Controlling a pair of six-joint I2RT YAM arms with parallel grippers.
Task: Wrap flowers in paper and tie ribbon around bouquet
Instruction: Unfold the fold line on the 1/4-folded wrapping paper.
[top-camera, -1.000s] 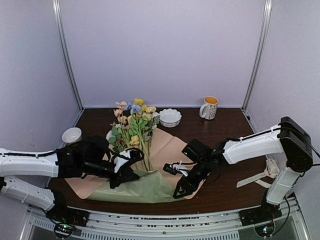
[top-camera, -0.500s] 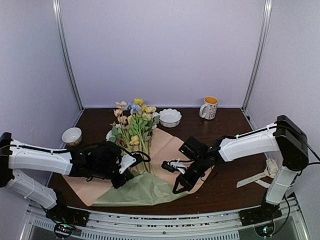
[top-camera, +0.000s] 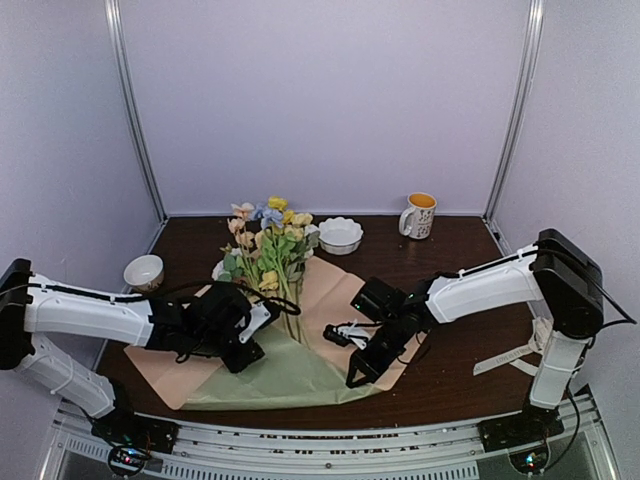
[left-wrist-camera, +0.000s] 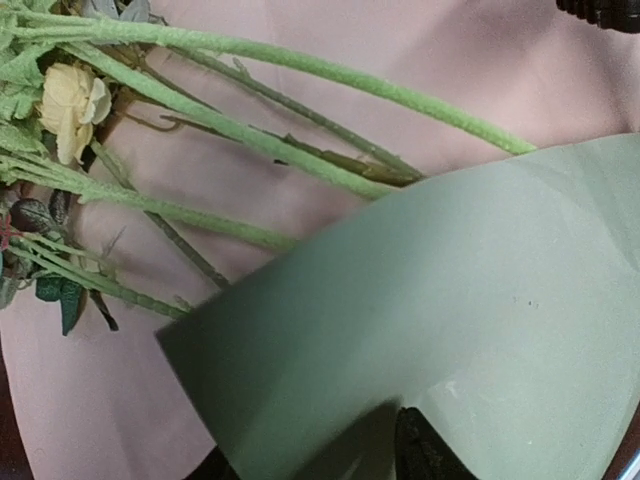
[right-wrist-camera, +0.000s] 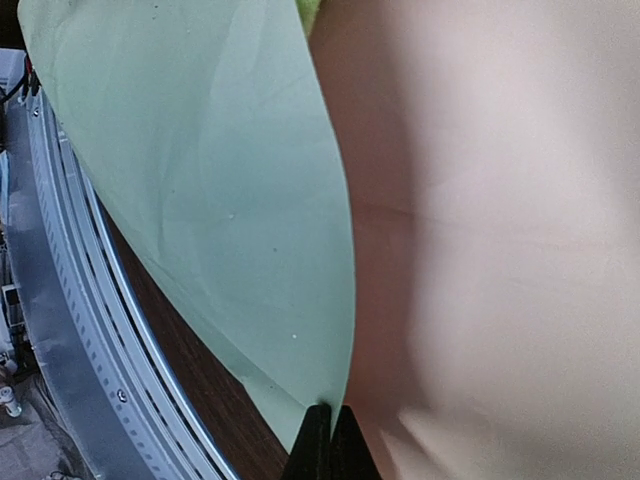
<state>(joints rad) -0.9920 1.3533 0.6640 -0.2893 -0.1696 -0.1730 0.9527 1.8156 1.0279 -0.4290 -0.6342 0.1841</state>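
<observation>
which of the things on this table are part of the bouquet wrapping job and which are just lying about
For the job: flowers, paper under them, ribbon lying apart on the right side.
Just lying about: mug, scalloped white bowl, small bowl on the left side.

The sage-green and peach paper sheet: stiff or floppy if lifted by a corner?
Probably floppy: the sage-green and peach paper sheet arches softly over the green stems. Likely light: the right hand holds its edge by a fingertip pinch.
</observation>
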